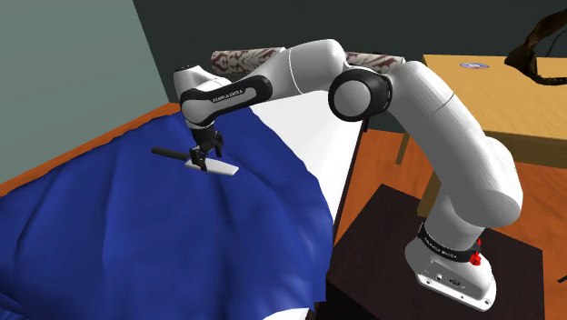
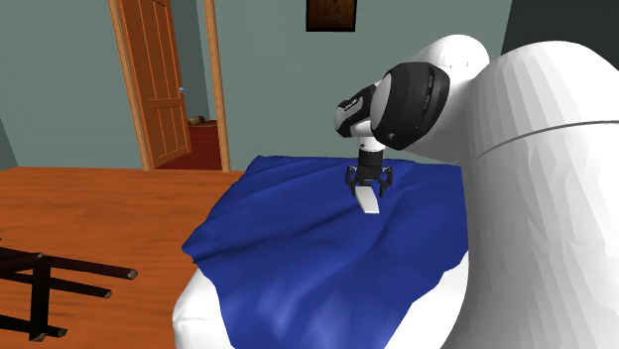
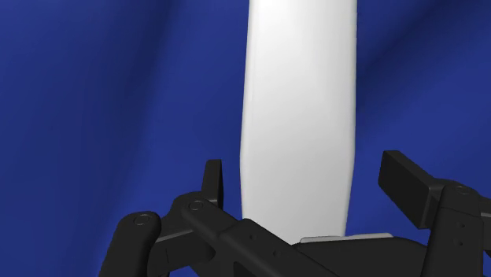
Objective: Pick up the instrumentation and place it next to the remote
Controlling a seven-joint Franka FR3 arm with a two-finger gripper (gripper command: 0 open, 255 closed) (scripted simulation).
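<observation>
Here the open, empty fingers (image 3: 406, 182) straddle the white slab (image 3: 299, 118), which points straight ahead between them.

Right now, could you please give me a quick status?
Gripper open, low over blanket. White bar between fingers, not gripped. Dark rod beside it.

shoulder: beside stand (image 1: 373, 245), downward | second: behind arm (image 2: 536, 178), facing door (image 2: 159, 79) | wrist: close | shared: blanket (image 1: 136, 236)

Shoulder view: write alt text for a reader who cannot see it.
A white robot arm reaches from its dark stand at lower right across a blue blanket, its black gripper down over a white slab lying there. A thin dark rod lies beside the slab, to its left.
</observation>
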